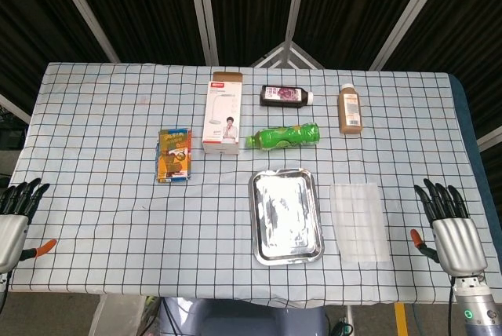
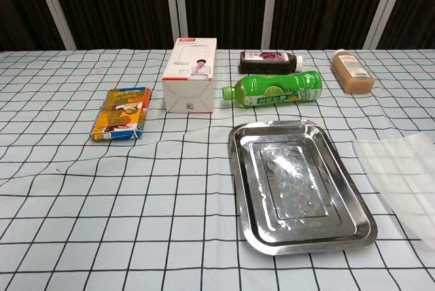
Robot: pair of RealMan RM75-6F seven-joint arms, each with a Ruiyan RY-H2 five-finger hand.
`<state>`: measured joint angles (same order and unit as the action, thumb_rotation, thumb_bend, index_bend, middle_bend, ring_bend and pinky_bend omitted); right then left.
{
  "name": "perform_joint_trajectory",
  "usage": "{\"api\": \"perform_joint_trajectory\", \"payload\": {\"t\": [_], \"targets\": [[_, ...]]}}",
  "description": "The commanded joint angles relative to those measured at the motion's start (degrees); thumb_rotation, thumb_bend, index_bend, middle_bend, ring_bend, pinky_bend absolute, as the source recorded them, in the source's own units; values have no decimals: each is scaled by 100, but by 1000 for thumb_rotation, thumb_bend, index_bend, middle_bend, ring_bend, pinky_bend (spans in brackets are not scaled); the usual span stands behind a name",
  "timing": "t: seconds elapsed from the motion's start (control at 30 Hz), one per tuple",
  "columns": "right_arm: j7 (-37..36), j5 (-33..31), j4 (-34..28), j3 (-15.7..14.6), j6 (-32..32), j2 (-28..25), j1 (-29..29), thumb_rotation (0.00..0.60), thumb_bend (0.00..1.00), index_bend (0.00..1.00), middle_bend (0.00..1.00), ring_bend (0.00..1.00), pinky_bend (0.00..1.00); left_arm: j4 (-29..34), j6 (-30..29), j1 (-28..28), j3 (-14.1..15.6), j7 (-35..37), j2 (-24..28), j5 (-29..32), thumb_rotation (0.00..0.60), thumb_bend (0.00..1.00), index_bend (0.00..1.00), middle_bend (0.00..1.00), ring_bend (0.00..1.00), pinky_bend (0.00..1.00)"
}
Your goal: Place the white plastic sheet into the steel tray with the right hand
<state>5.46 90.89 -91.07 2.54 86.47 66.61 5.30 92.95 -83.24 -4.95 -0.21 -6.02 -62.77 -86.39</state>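
The white plastic sheet [image 1: 360, 221] [image 2: 402, 175] lies flat on the checked cloth, just right of the steel tray [image 1: 286, 253] [image 2: 301, 245], which holds nothing. My right hand [image 1: 449, 228] hovers at the table's right front edge, right of the sheet and apart from it, fingers spread and holding nothing. At the front left corner my left hand [image 1: 14, 217] shows the same spread fingers, far from the sheet and tray. Neither hand appears in the chest view.
Behind the tray lie a green bottle [image 1: 283, 136], a dark bottle [image 1: 285, 96] and a brown bottle [image 1: 349, 109]. A white box [image 1: 223, 112] and a colourful packet [image 1: 174, 155] sit to the left.
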Motion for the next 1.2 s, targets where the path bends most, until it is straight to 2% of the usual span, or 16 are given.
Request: {"api": "perform_joint_trajectory", "payload": {"t": [0.03,0.2,0.43,0.6,0.73,0.9,1.03,1.2], "targets": [[22,243,-110,-137,22,31,-2,600,388,4,0,0,0,22,30,-2,5,44,2,23,600,0,0,0,0,0],[523,507,-313,-324,-87,143,9,600,388,41,0,0,0,66,64,-17,-3,48,11,47,600,0,0,0,0,0],[1535,244,-970,-407,-335,465,-76,600,387,44,0,0,0,64,25,-1,1,56,9,23,600,0,0,0,0,0],[1814,23,-1206,-550,-643,774,-94,600,387,120,0,0,0,39,-13,-13,-14,95,18,-33,600,0,0,0,0,0],[2069,20,-1124,-536,-672,938,-81,600,387,174,0,0,0,7,-8,-16,-17,112,-1,-26,600,0,0,0,0,0],[2086,-81,-916,-471,-758,888,-23,600,388,174,0,0,0,-18,2,-21,-25,144,7,-14,600,0,0,0,0,0],[2093,-148,-723,-541,-946,882,23,600,387,174,0,0,0,-6,54,-38,-30,152,10,27,600,0,0,0,0,0],[2434,-205,-437,-589,-1084,1022,56,600,387,159,0,0,0,16,44,-41,-17,107,4,-8,600,0,0,0,0,0]]}}
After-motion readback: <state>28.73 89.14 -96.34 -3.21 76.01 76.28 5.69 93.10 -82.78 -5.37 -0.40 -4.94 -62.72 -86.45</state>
